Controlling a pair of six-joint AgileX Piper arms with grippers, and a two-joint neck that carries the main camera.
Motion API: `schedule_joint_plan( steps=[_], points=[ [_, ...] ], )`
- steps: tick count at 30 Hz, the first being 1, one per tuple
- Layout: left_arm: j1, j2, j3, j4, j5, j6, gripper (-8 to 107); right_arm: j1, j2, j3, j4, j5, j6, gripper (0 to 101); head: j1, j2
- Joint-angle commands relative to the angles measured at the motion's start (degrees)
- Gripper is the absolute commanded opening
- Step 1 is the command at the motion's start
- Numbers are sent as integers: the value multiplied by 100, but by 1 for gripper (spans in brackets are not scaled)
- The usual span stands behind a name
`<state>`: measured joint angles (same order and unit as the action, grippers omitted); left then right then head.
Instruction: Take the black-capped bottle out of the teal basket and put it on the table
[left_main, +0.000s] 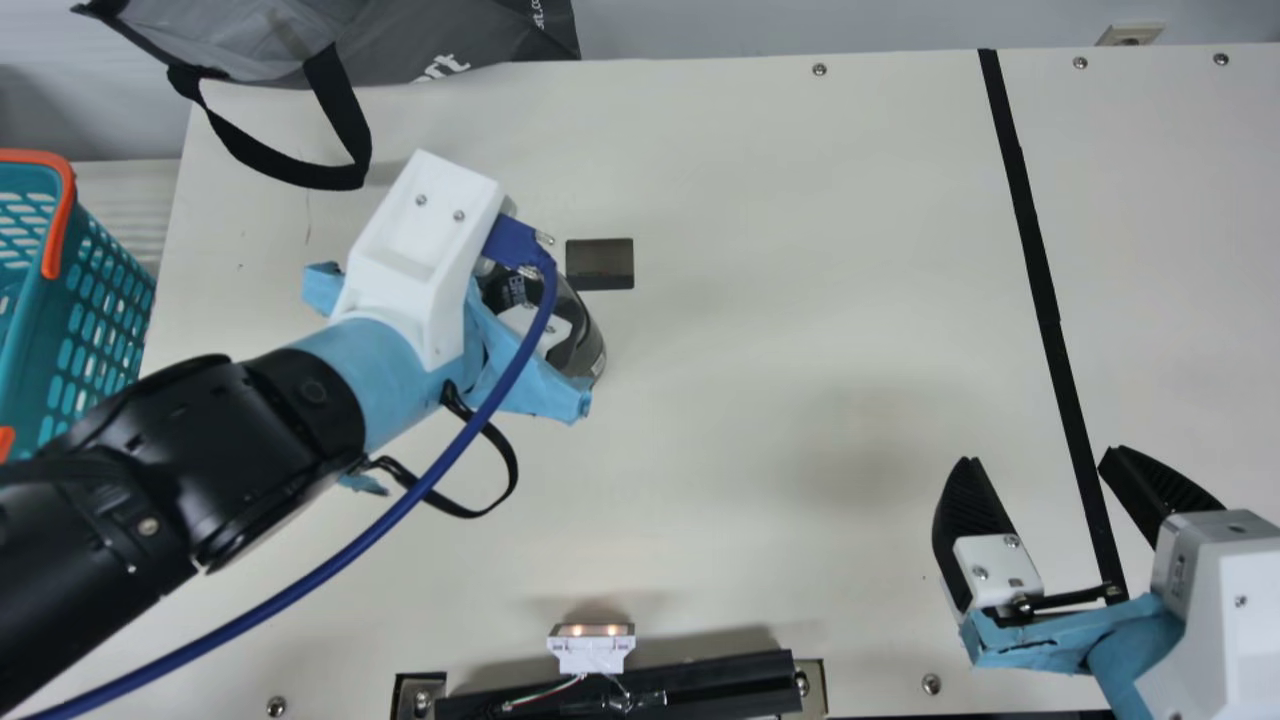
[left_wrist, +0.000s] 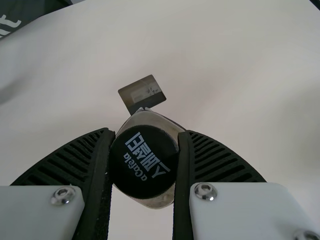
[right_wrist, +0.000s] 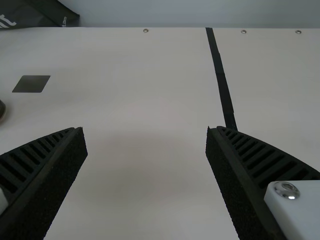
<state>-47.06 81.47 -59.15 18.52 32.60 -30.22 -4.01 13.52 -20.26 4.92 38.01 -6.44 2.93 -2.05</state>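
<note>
The bottle (left_main: 585, 345) is out of the basket and over the table (left_main: 760, 300), held by its black cap (left_wrist: 144, 162) in the left gripper (left_main: 425, 240); whether its base touches the tabletop, I can't tell. The left wrist view looks down on the cap, pinched between the two ribbed fingers, with the paler body showing around it. In the main view the bottle pokes out from beside the white housing, dark and glossy, partly behind a blue cable (left_main: 400, 503) that curves back along the arm. Close by the bottle, a dark rectangle (left_main: 600, 264) sits flat on the table. Farther out, at the left edge of the main view, stands the teal basket (left_main: 100, 330) with its orange handle (left_main: 60, 220), well apart from the bottle. A gray bag (left_main: 420, 40) sits along the far edge, its black strap looping onto the tabletop. Across on the other side, a black strip (left_main: 1035, 270) runs down the table, and near its lower end the right gripper (left_main: 1039, 458) hangs wide open, nothing between its fingers.
</note>
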Motion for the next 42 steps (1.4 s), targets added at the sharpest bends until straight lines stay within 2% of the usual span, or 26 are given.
schedule_joint_plan(
  steps=[1,10,11,13,14,15,16,30,42],
  points=[
    [-20,17,-13,5,15,-6,0,0,0,0,0,0,0,91,-21,47],
    [-98,76,-55,28,63,-42,0,0,0,0,0,0,0,91,-21,47],
    [-105,83,-61,33,70,-47,9,0,0,0,0,0,0,91,-21,47],
    [-117,92,-68,44,81,-54,40,0,0,0,0,0,0,91,-21,47],
    [-122,95,-70,52,86,-60,46,0,0,0,0,0,0,91,-21,47],
    [-128,97,-75,60,93,-65,65,0,0,0,0,0,0,91,-21,47],
    [-133,98,-78,71,100,-76,107,0,0,0,0,0,0,91,-21,47],
    [-157,54,-80,147,159,-238,107,0,0,0,0,-10,0,91,-21,47],
    [-70,-276,-25,283,155,-483,107,0,0,0,0,-10,0,91,-21,47]
  ],
)
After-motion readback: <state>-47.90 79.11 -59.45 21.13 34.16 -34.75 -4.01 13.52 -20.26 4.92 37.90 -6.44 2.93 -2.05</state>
